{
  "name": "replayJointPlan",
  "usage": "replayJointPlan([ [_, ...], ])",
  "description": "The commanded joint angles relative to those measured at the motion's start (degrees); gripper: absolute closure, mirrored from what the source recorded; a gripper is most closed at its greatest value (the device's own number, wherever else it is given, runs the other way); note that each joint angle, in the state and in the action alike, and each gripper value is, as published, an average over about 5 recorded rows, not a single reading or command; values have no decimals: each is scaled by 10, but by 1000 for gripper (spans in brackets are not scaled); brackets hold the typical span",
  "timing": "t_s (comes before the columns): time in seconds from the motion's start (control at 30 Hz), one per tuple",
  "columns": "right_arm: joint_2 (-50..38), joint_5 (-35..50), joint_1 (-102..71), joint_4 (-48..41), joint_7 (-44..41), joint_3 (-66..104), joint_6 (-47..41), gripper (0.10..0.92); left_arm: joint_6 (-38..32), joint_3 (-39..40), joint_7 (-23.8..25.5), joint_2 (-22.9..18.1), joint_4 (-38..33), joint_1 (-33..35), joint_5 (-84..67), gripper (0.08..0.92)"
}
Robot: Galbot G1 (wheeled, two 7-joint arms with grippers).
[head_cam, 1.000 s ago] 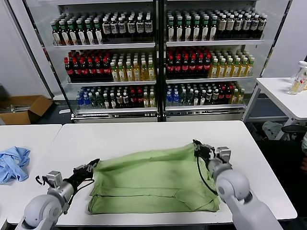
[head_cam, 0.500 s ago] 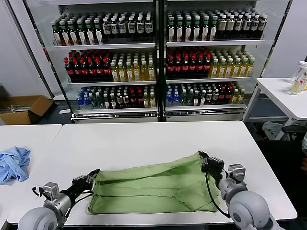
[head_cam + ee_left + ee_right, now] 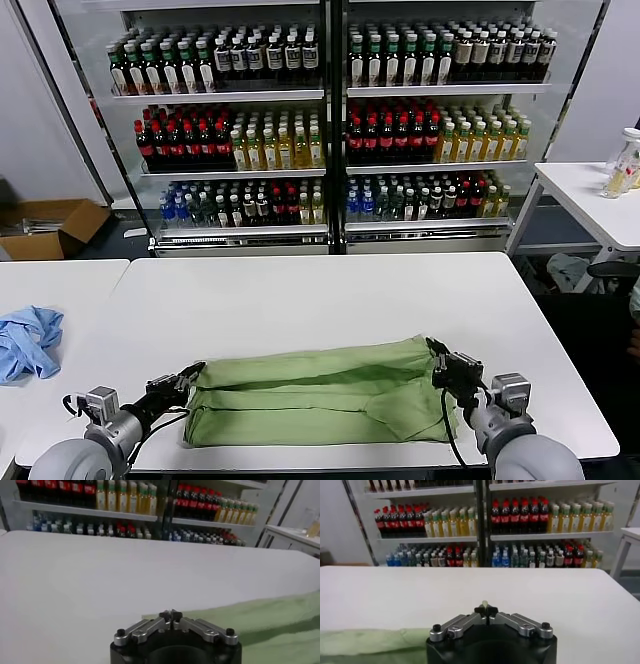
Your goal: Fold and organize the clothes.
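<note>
The light green shirt (image 3: 318, 392) lies as a long flat band on the near part of the white table (image 3: 320, 290), and its long axis runs from the robot's left side to its right side, parallel to the near table edge. The two grippers stand at the two far corners of this band. The left gripper (image 3: 191, 377) is at the shirt's left end and is closed on the cloth edge there. The right gripper (image 3: 440, 362) is at the shirt's right end, also closed, and a small piece of pale cloth shows between its tips (image 3: 485, 605) in the right wrist view. Each arm is therefore equally near to its own end of the shirt.

The far edge of the shirt hangs between the two grippers and already lies over the lower layer. I judge that the fold is nearly laid down. The coming move depends on keeping both grippers on one line parallel to the shirt's long axis, so the folded edge lands straight.

A light blue garment (image 3: 28, 340) lies on the neighbouring table, well apart from the shirt's left end.
</note>
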Motion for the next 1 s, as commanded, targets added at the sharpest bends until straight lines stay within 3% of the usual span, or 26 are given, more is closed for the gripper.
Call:
replayJointPlan([
  [0.03, 3, -18, -46, 13, -1, 3, 0, 918, 9, -4, 12, 1, 2, 5, 4, 919],
  [0.27, 11, -47, -73, 1, -8, -12, 0, 918, 13, -3, 11, -1, 12, 2, 24, 907],
  [0.47, 8, -62, -74, 15, -10, 12, 0, 835, -4, -27, -23, -11, -6, 2, 25, 769],
  [0.67, 8, -72, -69, 49, -6, 36, 0, 645, -46, -21, -114, -48, -74, 28, 31, 595],
  [0.87, 18, -95, -72, 55, 0, 21, 0, 472, -34, 66, -285, -114, -109, 49, 92, 422],
  [1.0, 19, -100, -72, 54, 3, 16, 0, 368, -15, 99, -316, -143, -110, 53, 113, 301],
])
